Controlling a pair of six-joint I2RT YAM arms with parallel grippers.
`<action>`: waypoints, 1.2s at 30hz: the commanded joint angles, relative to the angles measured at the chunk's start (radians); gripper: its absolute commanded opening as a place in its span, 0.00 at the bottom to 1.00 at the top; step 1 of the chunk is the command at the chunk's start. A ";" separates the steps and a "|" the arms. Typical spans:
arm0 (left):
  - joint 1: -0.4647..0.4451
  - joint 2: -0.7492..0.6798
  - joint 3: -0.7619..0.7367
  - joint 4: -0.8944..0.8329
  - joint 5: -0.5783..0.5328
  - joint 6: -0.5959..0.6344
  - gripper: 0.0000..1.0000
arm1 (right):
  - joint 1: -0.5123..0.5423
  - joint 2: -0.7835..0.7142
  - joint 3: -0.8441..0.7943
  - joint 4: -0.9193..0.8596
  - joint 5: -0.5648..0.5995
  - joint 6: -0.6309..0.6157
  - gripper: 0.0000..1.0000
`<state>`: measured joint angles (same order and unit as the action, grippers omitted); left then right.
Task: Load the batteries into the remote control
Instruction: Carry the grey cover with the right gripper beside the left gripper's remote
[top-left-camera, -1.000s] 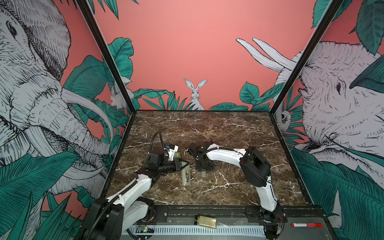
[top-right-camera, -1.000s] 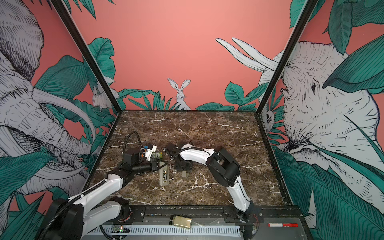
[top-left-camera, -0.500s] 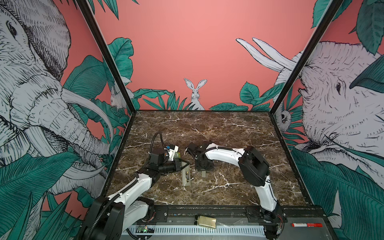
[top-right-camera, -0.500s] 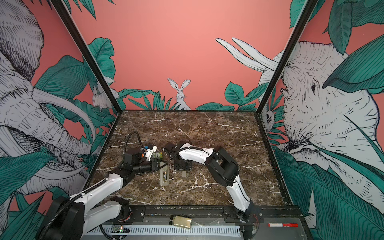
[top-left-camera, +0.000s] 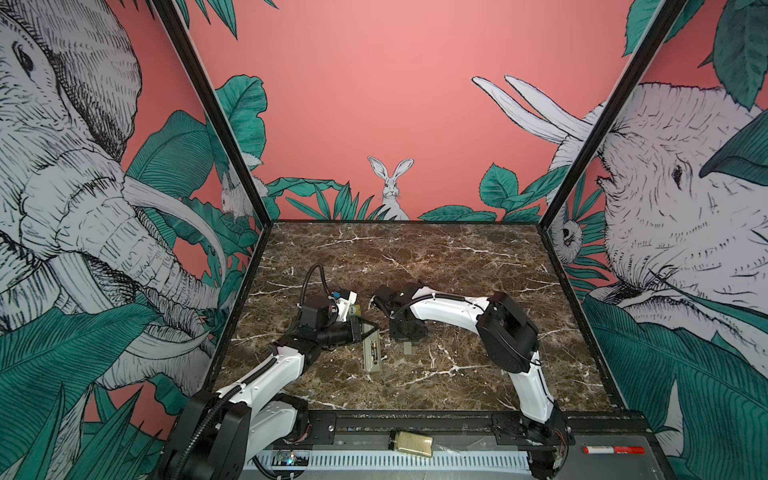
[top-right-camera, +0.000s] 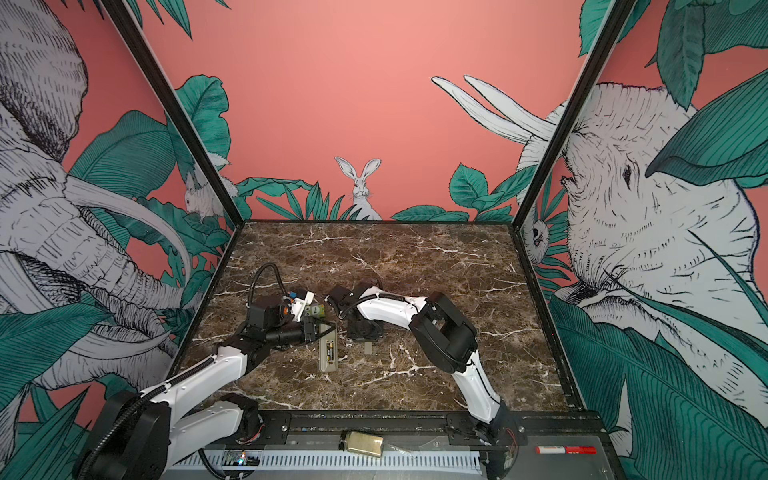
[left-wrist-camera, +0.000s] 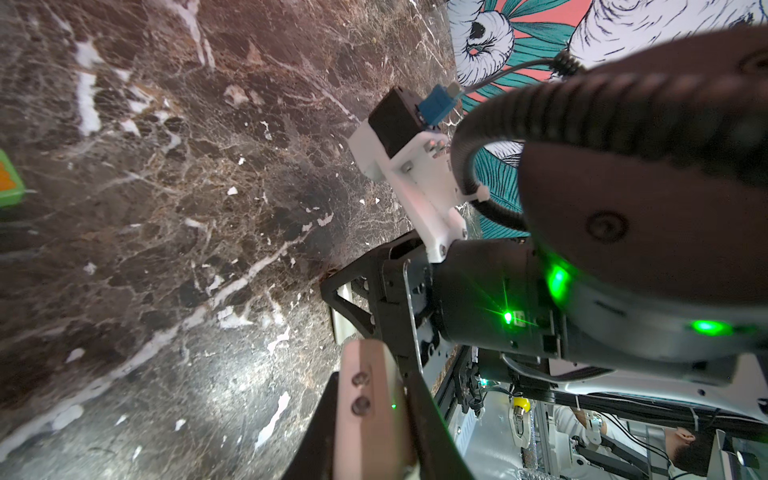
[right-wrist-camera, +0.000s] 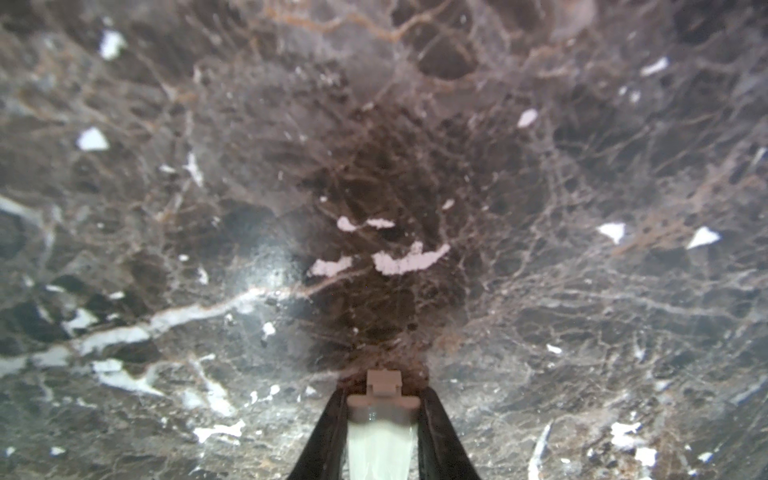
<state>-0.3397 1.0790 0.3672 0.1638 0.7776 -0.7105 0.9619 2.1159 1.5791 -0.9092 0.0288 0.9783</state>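
Observation:
The remote control (top-left-camera: 371, 353) lies back up on the marble, grey-beige, with dark brassy batteries (top-left-camera: 375, 348) showing in its recess in both top views (top-right-camera: 329, 350). My left gripper (top-left-camera: 366, 329) is shut on the remote's far end. In the left wrist view the beige slab of the remote control (left-wrist-camera: 370, 419) sits between the black fingers (left-wrist-camera: 424, 419). Just right of the remote, my right gripper (top-left-camera: 408, 341) points down at the table. It is shut on a small pale battery cover (right-wrist-camera: 382, 440) with a tab, whose end touches the marble (top-left-camera: 409, 349).
A green block (top-left-camera: 354, 311) sits beside the left wrist, at the edge of the left wrist view (left-wrist-camera: 8, 183). On the front rail lie a small jar (top-left-camera: 410, 438) and a red marker (top-left-camera: 613, 450). Painted walls close in three sides.
The right arm's elbow has swung slightly left while its gripper stays low beside the remote. The left arm and the remote have not moved.

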 joint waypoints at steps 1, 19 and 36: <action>0.006 -0.002 0.011 0.036 0.012 -0.003 0.00 | -0.005 0.008 -0.025 -0.024 0.033 -0.007 0.22; 0.006 0.057 0.027 0.146 0.002 -0.060 0.00 | -0.001 -0.208 -0.177 0.141 0.086 -0.071 0.10; 0.006 0.139 0.082 0.268 -0.029 -0.138 0.00 | 0.006 -0.506 -0.260 0.310 0.125 -0.077 0.07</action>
<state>-0.3393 1.2144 0.4118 0.3519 0.7528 -0.8078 0.9623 1.6493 1.3258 -0.6830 0.1226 0.9112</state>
